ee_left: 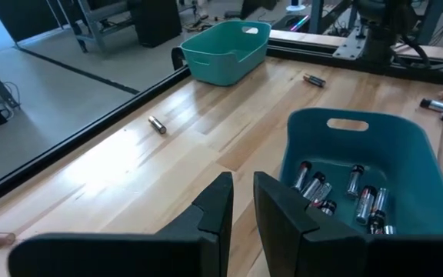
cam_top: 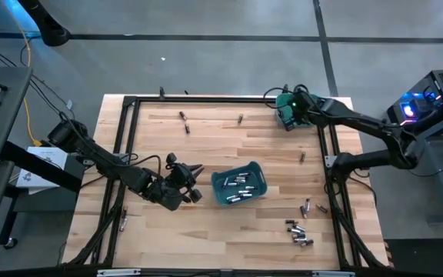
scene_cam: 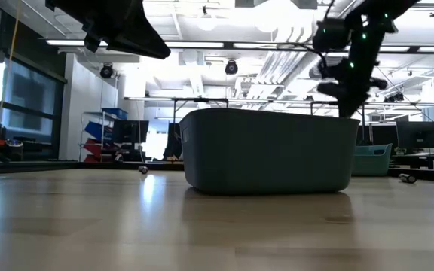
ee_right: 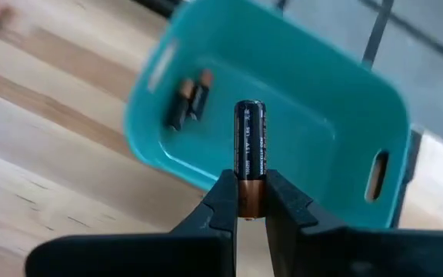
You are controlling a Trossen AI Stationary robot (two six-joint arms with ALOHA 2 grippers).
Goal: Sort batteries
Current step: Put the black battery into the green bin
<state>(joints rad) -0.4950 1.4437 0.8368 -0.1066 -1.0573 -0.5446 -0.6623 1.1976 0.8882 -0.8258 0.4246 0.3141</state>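
Battery pinched in right hand above far bin, wrist view only.

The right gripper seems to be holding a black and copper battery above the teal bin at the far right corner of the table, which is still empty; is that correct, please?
Not quite: that far bin is not empty. The right wrist view shows two dark batteries already lying in it. The rest stands: the right gripper holds a black and copper battery above that bin.
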